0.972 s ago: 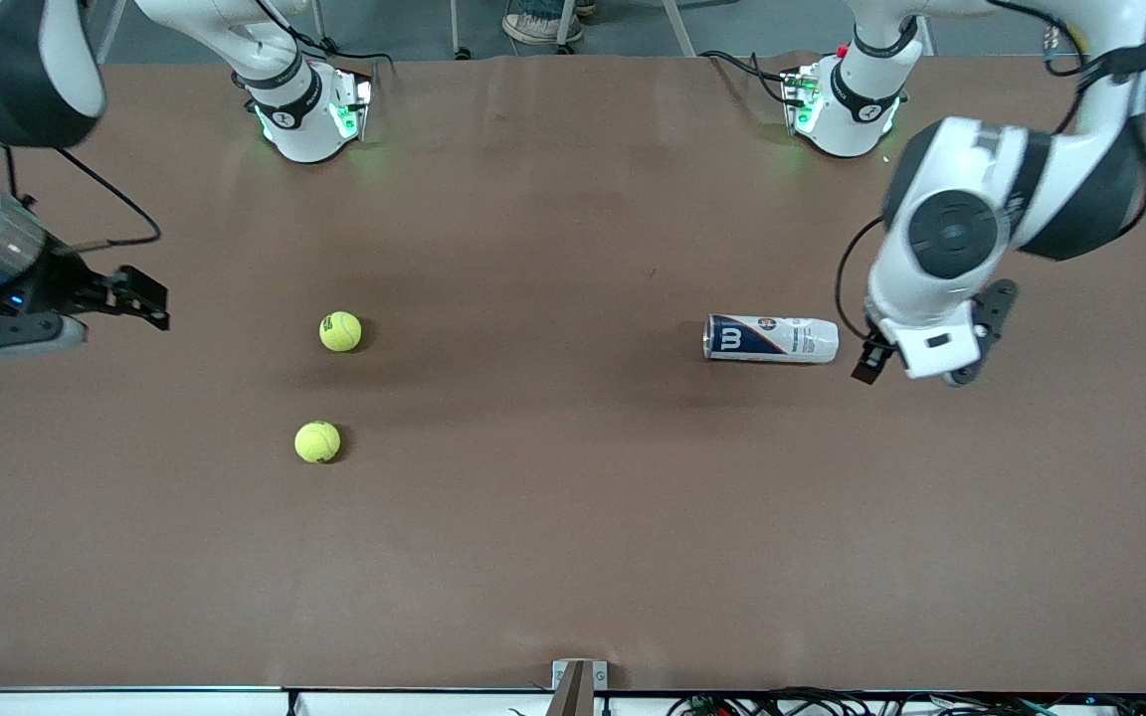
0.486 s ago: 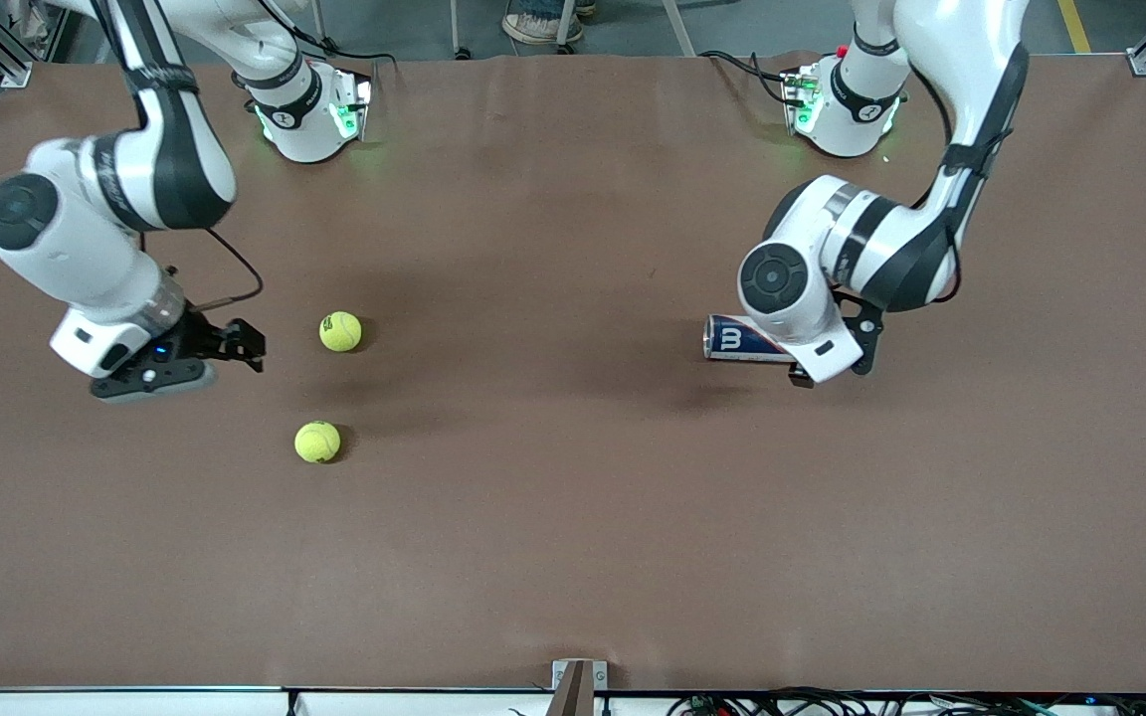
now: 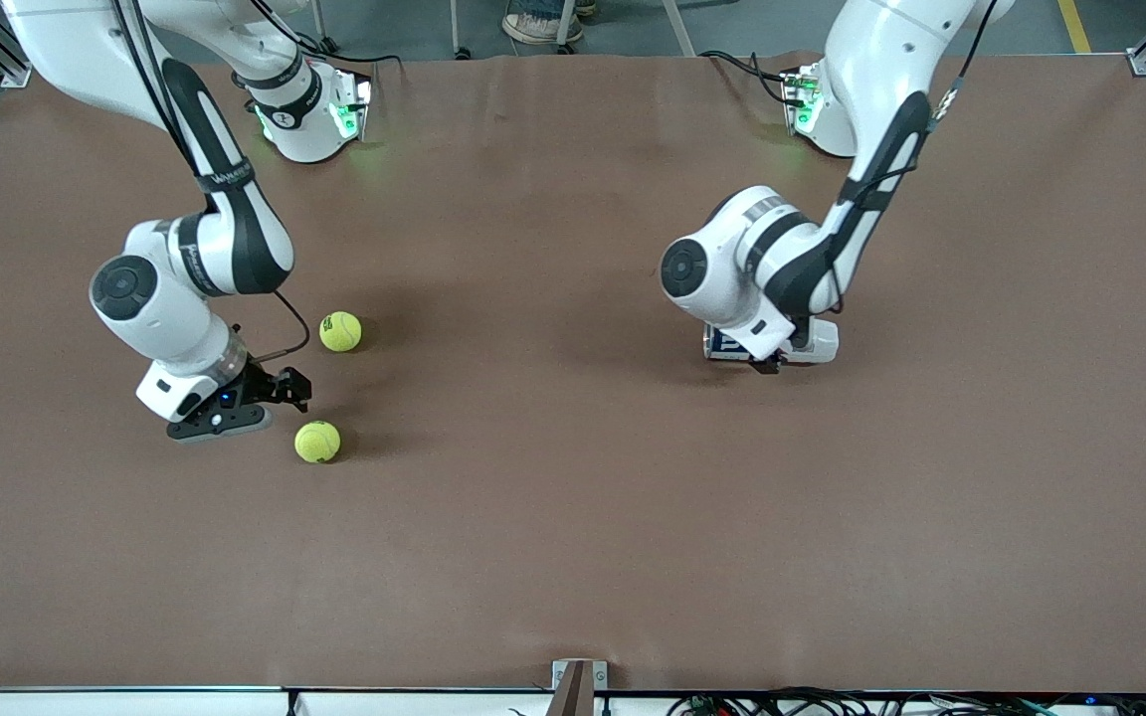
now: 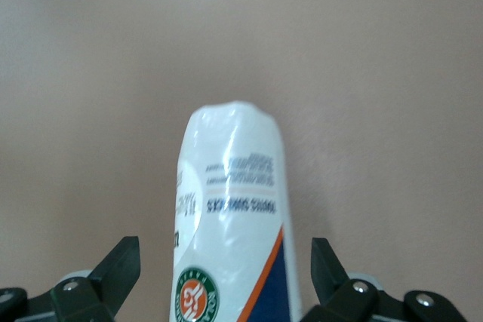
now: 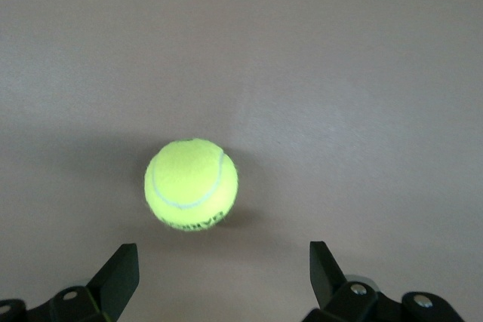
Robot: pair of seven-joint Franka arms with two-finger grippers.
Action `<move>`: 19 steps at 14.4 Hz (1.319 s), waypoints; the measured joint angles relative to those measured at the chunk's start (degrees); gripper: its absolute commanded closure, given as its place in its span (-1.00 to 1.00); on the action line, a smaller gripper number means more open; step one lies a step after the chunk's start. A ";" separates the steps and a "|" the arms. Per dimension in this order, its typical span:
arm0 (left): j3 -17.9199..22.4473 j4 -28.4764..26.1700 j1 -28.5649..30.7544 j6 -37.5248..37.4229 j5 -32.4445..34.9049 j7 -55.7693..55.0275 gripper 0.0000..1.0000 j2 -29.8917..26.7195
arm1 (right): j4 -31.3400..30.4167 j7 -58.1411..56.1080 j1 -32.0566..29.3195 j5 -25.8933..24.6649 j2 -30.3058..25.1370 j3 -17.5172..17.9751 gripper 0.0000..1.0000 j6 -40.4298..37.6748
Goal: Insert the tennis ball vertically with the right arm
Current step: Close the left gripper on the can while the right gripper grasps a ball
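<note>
Two yellow tennis balls lie on the brown table (image 3: 573, 517), one (image 3: 340, 331) farther from the front camera than the other (image 3: 317, 442). My right gripper (image 3: 292, 390) hangs low and open between them, close to the nearer ball. In the right wrist view a tennis ball (image 5: 191, 184) lies just ahead of the right gripper (image 5: 224, 275), outside the spread fingers. A white and blue ball can (image 3: 818, 341) lies on its side toward the left arm's end. My left gripper (image 3: 768, 362) is over it, open. In the left wrist view the can (image 4: 234, 209) lies between the left gripper's (image 4: 224, 277) open fingers, untouched.
Both arm bases (image 3: 306, 109) (image 3: 817, 104) stand along the table edge farthest from the front camera. A small bracket (image 3: 578, 684) sits at the edge nearest that camera.
The right gripper has swept in from the right arm's end of the table to the two balls. The left gripper has moved from beside the can's end to over the can. Balls and can stayed put.
</note>
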 measured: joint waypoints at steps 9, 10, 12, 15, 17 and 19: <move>0.09 0.00 -1.29 -2.46 3.59 -5.39 -1.00 4.58 | 6.11 0.40 2.60 4.53 7.10 0.09 -1.00 2.12; 0.09 0.01 -1.33 -2.84 3.79 -5.97 -1.00 4.85 | 6.56 0.40 2.57 4.53 7.63 -0.06 -1.00 2.09; 0.09 0.05 -1.46 -3.89 3.86 -6.73 -1.00 4.88 | 6.98 0.40 2.48 4.53 8.34 -0.28 -1.00 2.04; 0.10 0.04 -1.80 -4.64 3.87 -7.80 -1.00 5.01 | 7.10 0.40 2.48 4.53 9.14 -0.31 -1.00 2.02; 0.10 0.04 -2.05 -4.98 4.27 -8.44 -1.00 5.17 | 7.12 0.41 2.48 4.53 9.63 -0.33 -1.00 2.01; 0.10 0.04 -2.24 -5.27 4.94 -8.54 -0.87 5.37 | 7.18 0.41 2.48 4.54 10.44 -0.34 -0.95 2.07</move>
